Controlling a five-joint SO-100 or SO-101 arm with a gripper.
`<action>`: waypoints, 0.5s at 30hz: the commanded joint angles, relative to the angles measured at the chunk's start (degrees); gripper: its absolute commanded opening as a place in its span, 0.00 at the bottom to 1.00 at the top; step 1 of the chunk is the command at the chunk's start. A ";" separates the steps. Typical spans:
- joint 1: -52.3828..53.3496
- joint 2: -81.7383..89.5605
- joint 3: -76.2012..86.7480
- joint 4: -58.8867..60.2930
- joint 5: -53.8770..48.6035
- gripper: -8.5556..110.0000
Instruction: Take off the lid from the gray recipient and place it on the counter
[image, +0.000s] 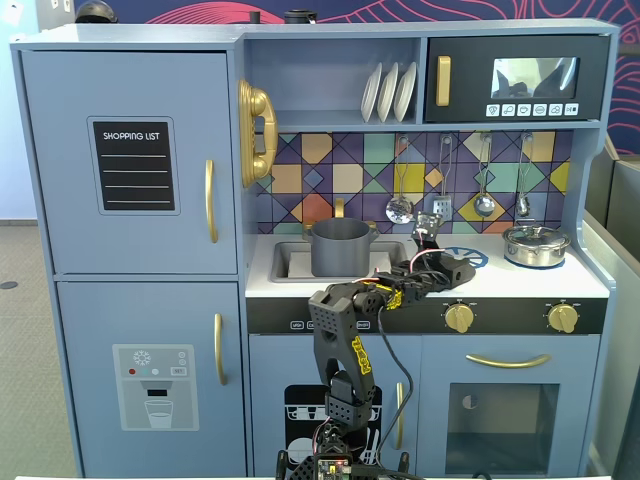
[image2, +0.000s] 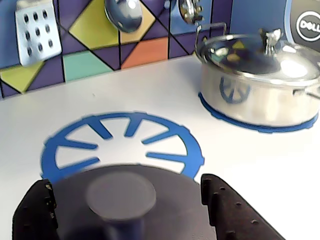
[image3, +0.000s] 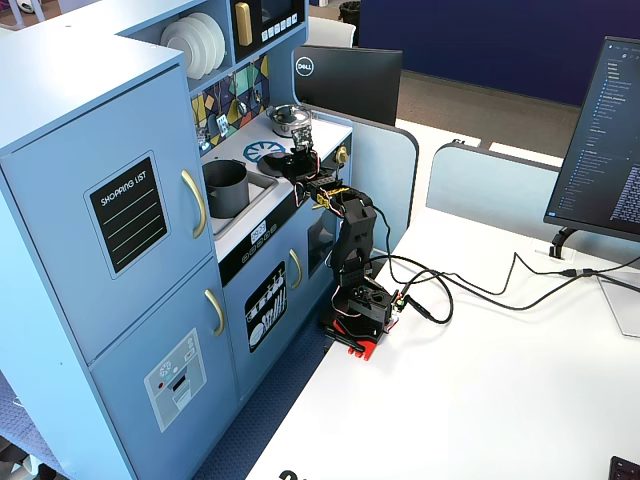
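Fingers (image2: 125, 210) open around dark gray lid (image2: 125, 200) above white counter (image2: 150, 95) with blue burner ring (image2: 120, 145)

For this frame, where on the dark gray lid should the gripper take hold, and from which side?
By its small central knob, from above. The lid is a flat disc, so the rim offers the fingers little, while the knob stands up from its middle. In the wrist view the gripper already straddles the lid, a finger on each side, over the counter near the blue burner ring.
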 joint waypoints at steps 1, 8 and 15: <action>-2.37 10.46 -5.63 5.80 1.41 0.31; -11.16 38.06 -7.73 55.90 4.31 0.07; -25.05 60.29 16.61 77.52 0.88 0.07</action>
